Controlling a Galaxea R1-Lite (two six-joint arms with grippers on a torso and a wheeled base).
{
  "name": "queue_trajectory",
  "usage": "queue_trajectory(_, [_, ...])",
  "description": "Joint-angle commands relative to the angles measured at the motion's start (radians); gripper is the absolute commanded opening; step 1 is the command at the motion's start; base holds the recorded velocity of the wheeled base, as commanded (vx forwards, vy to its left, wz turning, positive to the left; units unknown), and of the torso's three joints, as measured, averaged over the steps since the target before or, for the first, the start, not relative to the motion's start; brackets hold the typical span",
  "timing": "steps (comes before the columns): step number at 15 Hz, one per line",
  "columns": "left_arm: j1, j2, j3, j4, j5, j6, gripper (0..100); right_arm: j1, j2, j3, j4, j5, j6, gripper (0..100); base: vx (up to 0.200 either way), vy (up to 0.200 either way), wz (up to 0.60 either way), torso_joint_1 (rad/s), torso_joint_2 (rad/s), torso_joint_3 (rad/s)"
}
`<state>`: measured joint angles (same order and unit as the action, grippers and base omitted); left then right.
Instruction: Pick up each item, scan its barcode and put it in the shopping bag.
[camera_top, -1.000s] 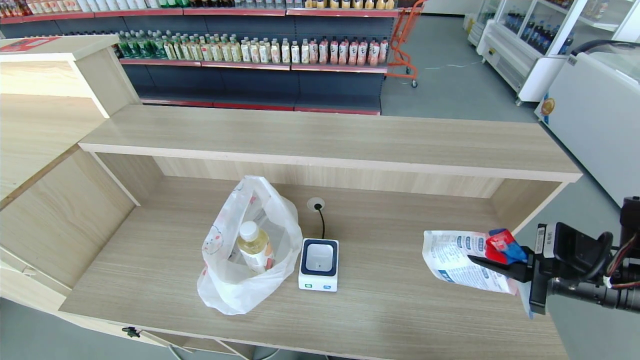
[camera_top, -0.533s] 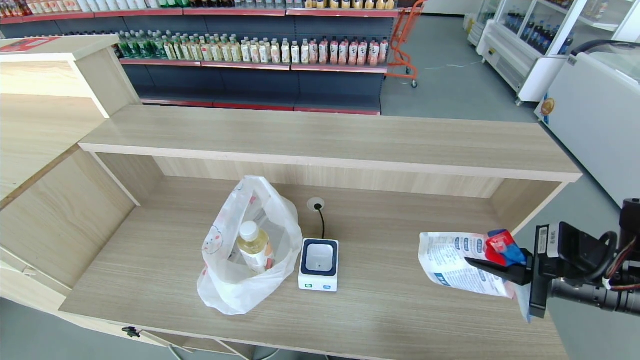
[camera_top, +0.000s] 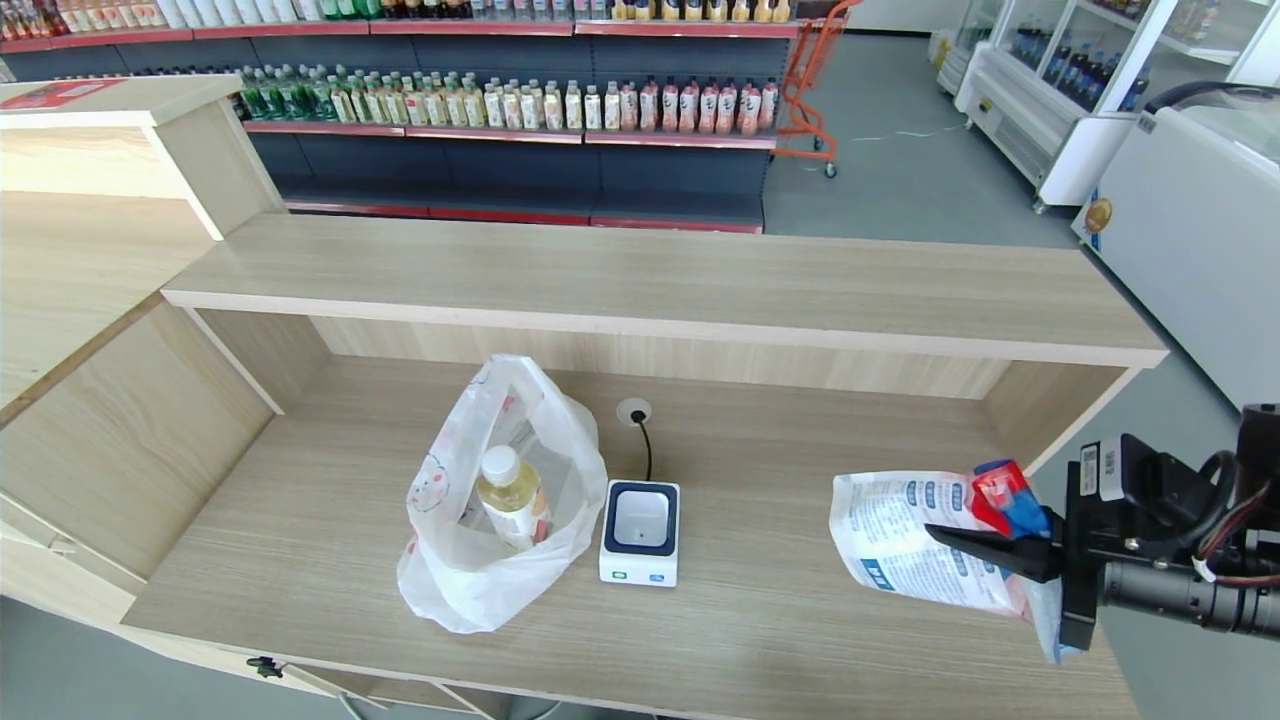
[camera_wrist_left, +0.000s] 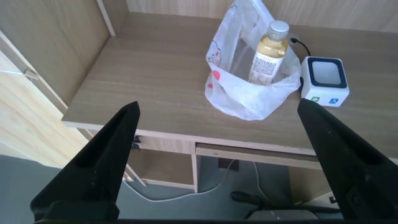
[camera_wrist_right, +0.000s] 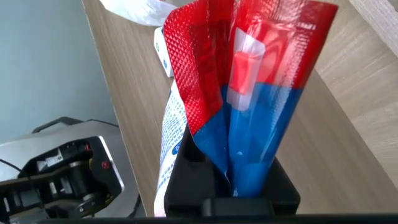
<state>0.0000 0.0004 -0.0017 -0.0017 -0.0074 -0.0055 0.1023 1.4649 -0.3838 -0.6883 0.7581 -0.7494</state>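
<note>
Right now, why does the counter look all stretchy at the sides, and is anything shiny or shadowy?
Head view: the wide lens stretches the edges, so the counter's side walls lean outward; the shopping bag casts only a faint shadow, so the light is even. Right wrist view: the packet has a pale patch on its red top that looks like glare. Left wrist view: the left gripper looks dark against the bright counter.

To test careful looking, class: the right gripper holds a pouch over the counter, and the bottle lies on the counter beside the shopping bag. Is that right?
No: the bottle stands inside the shopping bag, as the head view shows. The right gripper does hold the pouch over the counter.
</note>
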Motion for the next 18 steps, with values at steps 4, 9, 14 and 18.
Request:
queue_trajectory(4, [0.0, 0.0, 0.0, 0.0, 0.0, 0.001, 100, -0.006, 0.014, 0.002, 0.0, 0.0, 0.024, 0, 0.0, 0.2, 0.0, 0.01, 0.01, 0.0])
queue_trajectory(9, [0.0, 0.0, 0.0, 0.0, 0.001, 0.001, 100, -0.062, 0.132, -0.012, -0.033, -0.006, -0.028, 0, 0.0, 0.04, 0.0, 0.0, 0.0, 0.0])
queue_trajectory(14, [0.0, 0.0, 0.0, 0.0, 0.001, -0.001, 100, -0.075, 0.304, -0.027, -0.241, -0.003, -0.054, 0, 0.04, 0.04, 0.0, 0.0, 0.0, 0.0])
queue_trajectory(18, [0.0, 0.0, 0.0, 0.0, 0.001, -0.001, 100, -0.047, 0.311, -0.03, -0.243, -0.003, -0.013, 0, 0.15, 0.15, 0.0, -0.001, 0.0, 0.001])
